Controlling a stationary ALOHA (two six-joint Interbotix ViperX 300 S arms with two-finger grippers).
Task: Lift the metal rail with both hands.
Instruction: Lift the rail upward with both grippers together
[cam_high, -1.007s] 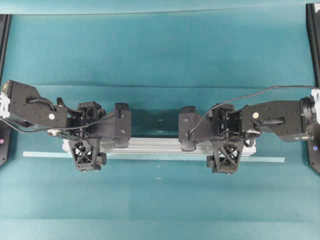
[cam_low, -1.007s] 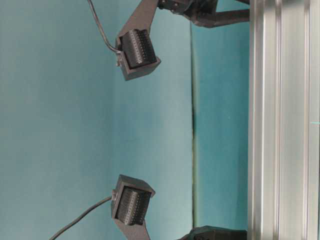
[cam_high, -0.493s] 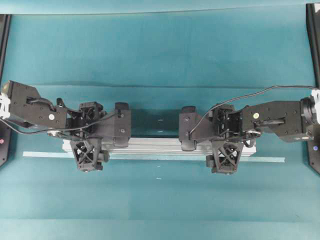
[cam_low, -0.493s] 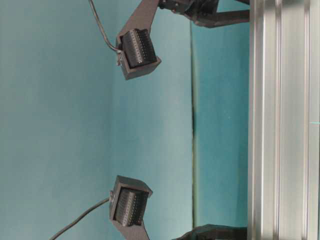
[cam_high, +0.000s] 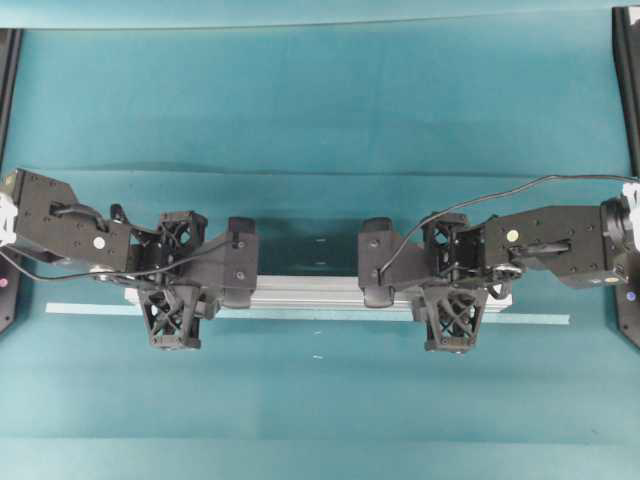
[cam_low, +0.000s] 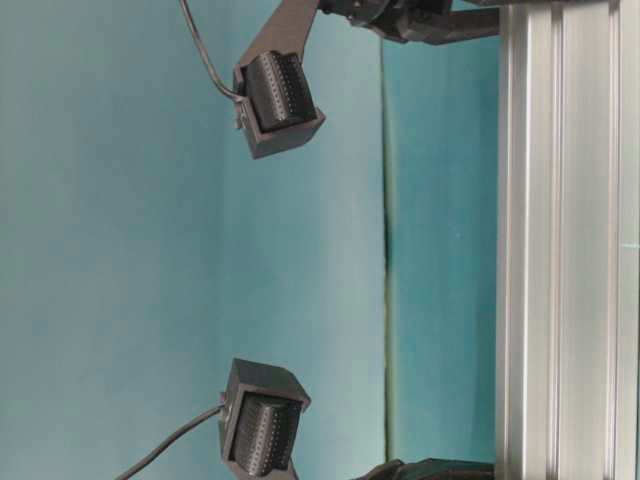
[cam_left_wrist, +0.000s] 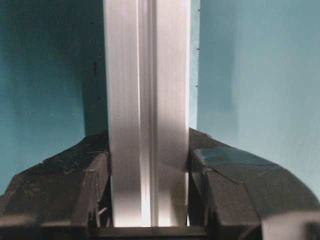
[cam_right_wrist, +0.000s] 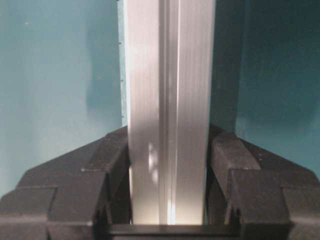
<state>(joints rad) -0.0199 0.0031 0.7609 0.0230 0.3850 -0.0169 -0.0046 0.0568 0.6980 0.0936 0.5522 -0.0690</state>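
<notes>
metal rail (cam_high: 318, 291) lies flat on the teal table (cam_high: 320, 110), long axis left to right, about mid-depth, grooves running lengthwise. a thin pale tape strip (cam_high: 540, 319) sits just near of it, parallel, reaching further out at both ends.

left gripper (cam_high: 177, 282) straddles the rail near its left end, right gripper (cam_high: 451, 284) near its right end. in both wrist views the fingers (cam_left_wrist: 80, 185) (cam_right_wrist: 247, 185) press against the rail's two sides, clamped on it.

a second ago the near fingers stood clear of the rail's near edge; now they are drawn in against it. rail itself unshifted.

open teal surface far and near of the rail; black frame posts (cam_high: 627, 70) at the side edges.
</notes>
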